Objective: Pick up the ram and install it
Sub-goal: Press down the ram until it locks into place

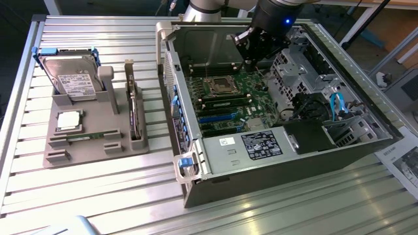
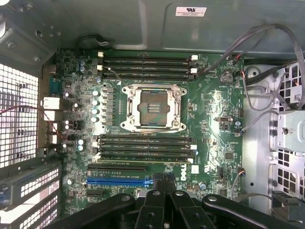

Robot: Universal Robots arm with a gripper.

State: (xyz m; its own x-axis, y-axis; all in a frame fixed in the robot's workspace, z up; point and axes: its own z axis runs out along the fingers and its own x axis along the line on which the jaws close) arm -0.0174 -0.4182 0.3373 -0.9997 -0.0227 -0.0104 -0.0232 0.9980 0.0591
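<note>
The ram (image 1: pixel 85 135) appears as a thin green strip lying flat in a front slot of the grey fixture (image 1: pixel 98 152), towards the exterior view's left and well apart from the arm; the strip is small there, so this reading is not certain. On the same fixture a hard drive (image 1: pixel 72 78) leans at the back, a square silver processor (image 1: pixel 68 120) lies in front of it, and a dark expansion card (image 1: pixel 134 115) stands on edge beside them. The arm reaches down from above into the open computer case (image 1: pixel 274 161); the gripper (image 1: pixel 253 59) hangs over the far end of the motherboard (image 1: pixel 228 103), pointing down and clear of the board. Fixture and case rest on a ribbed metal table (image 1: pixel 98 196); a printed sheet (image 1: pixel 405 161) lies at the exterior view's right edge.

In the wrist view the gripper (image 2: pixel 164 193) looks straight down on the motherboard (image 2: pixel 209 119); the empty processor socket (image 2: pixel 152 107) sits mid-board, with rows of dark memory slots (image 2: pixel 147 67) on either side of it and a blue slot (image 2: pixel 119 182) near the black linkage. Whether the jaws are closed, or grip anything, I cannot tell.
</note>
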